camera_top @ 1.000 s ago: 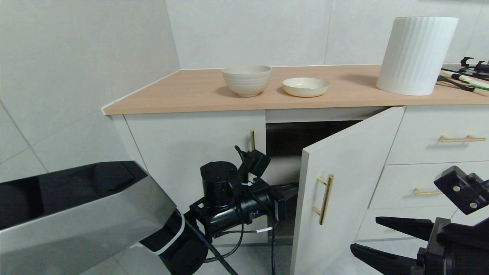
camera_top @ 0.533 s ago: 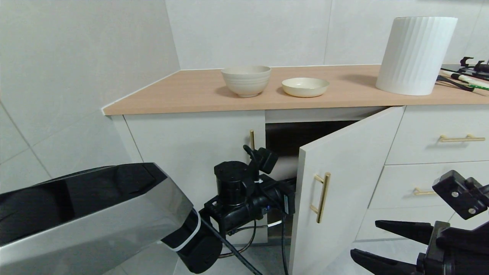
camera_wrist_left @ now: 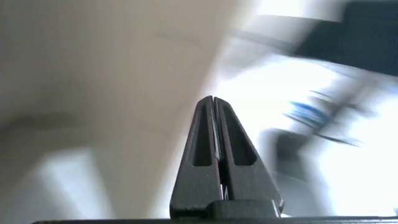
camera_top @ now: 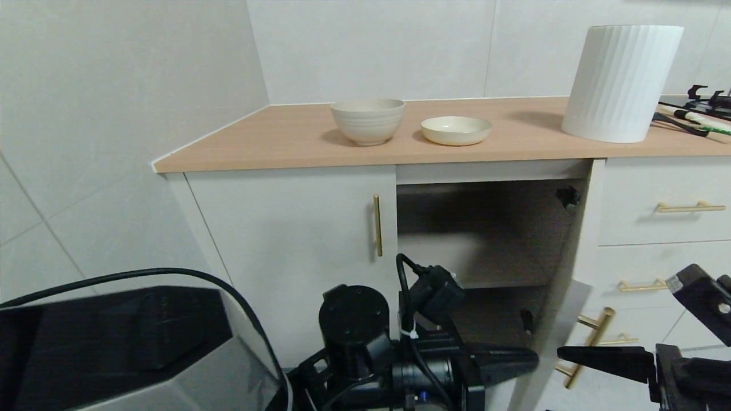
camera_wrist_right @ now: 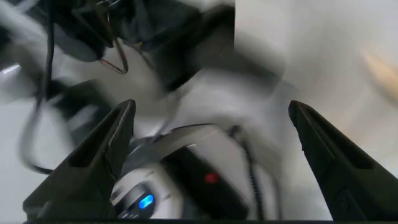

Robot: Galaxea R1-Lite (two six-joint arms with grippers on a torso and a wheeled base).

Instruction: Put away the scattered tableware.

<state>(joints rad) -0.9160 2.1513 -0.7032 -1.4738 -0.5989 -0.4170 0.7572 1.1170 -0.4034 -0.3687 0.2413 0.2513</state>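
Wooden countertop (camera_top: 274,142) carries the cream bowl (camera_top: 368,120) and shallow dish (camera_top: 456,129), both untouched, above a cabinet (camera_top: 485,240) whose door (camera_top: 562,337) stands wide open. Up close, the left gripper (camera_wrist_left: 213,99) has its fingers pressed together on nothing. The right gripper (camera_wrist_right: 211,107) gapes empty; with storage apparently ready, the next move calls for raising an arm to the bowl's rim.

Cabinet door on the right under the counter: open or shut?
Open. The door is swung wide, nearly edge-on, exposing the shelf inside; the neighbouring door is shut.
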